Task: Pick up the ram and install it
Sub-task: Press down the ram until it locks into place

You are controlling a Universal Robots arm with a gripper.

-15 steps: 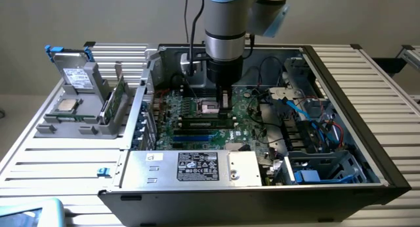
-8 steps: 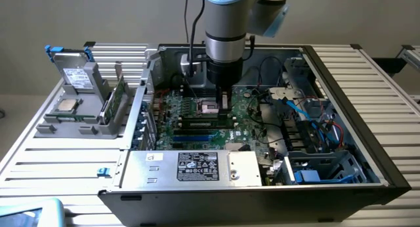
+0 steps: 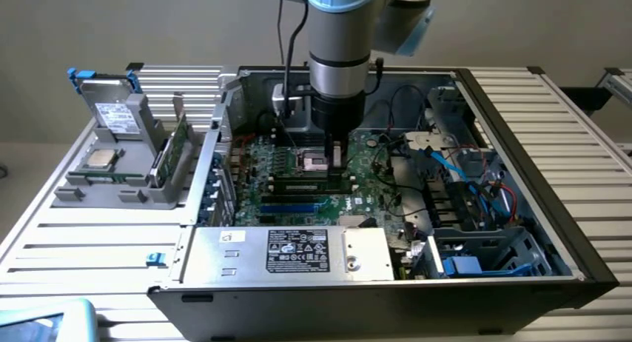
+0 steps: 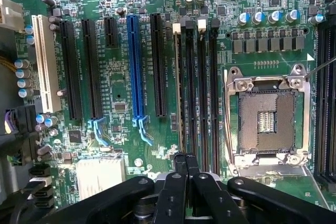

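The ram (image 4: pixel 179 93) shows edge-on as a thin pale-green strip standing in the memory slot closest to the black expansion slots, a white clip (image 4: pixel 176 26) at its far end. My gripper (image 4: pixel 186 162) is shut, its black fingertips (image 4: pixel 180 163) pressed together directly over the ram's near end, which they hide. I cannot tell whether they touch it. In the exterior view the gripper (image 3: pixel 336 158) reaches down inside the open computer case, just beside the CPU socket (image 3: pixel 316 163) and above the memory slots (image 3: pixel 306 185).
The empty CPU socket (image 4: pixel 265 121) lies beside the memory slots. A blue slot (image 4: pixel 135 66), black slots and a white slot (image 4: pixel 43 66) are further along. Outside the case, a grey holder (image 3: pixel 118 183) carries a drive, a chip and a green card (image 3: pixel 173 149). Cables (image 3: pixel 464 179) crowd the case's right side.
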